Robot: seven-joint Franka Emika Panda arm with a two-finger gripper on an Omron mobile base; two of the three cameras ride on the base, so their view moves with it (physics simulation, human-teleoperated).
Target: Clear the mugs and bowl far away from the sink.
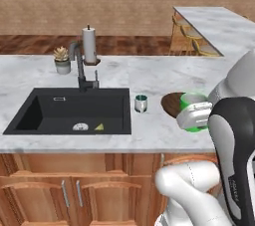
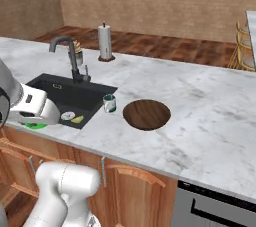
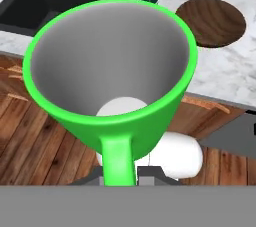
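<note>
Your pincer [image 3: 120,178] is clenched on the handle of the green mug [image 3: 112,78], which fills the middle of the hand view with its mouth facing the camera; behind it lie wooden floor and cabinet fronts, so you are carrying it off the front edge of the desk [image 1: 149,75] and not over it. In the left base view the mug shows as a green patch at the right, just beside the hand. So the step in hand looks like the carry of this first mug, lifted but not yet set down. Further out, a second small mug [image 2: 109,103] stands near the right rim of the black sink [image 2: 55,98], and the wooden bowl [image 2: 147,114] lies just right of that mug, both not yet cleared. Next, you need to swing the held mug across to bare desk toward the right of the right base view, well apart from the sink, lower it upright, and only then release.
</note>
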